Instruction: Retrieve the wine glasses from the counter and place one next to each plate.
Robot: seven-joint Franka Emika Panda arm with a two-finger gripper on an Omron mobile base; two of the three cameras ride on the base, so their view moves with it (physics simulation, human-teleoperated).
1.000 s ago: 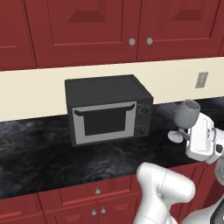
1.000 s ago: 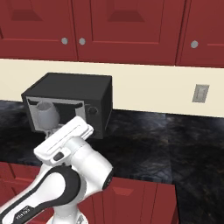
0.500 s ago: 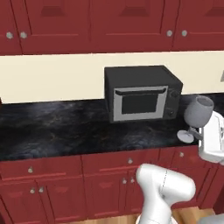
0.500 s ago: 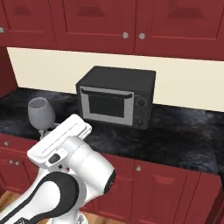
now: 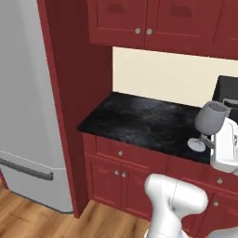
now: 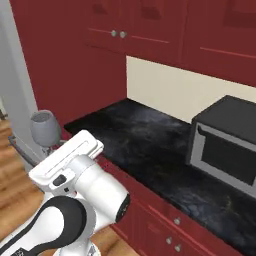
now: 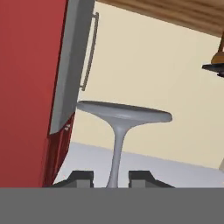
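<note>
The pincer [image 7: 111,178] is closed on the thin stem of a clear grey-tinted wine glass [image 5: 211,122], carried in front of the black marbled worktop [image 5: 139,121].

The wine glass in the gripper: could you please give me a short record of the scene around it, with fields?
held item: wine glass, clear grey, upright
grip: gripper shut on the stem, fingers either side, foot on the far side of them
counter: black marbled stone, beyond the glass
microwave: black, door shut, on the counter
fridge: grey, at the counter's left end
</note>
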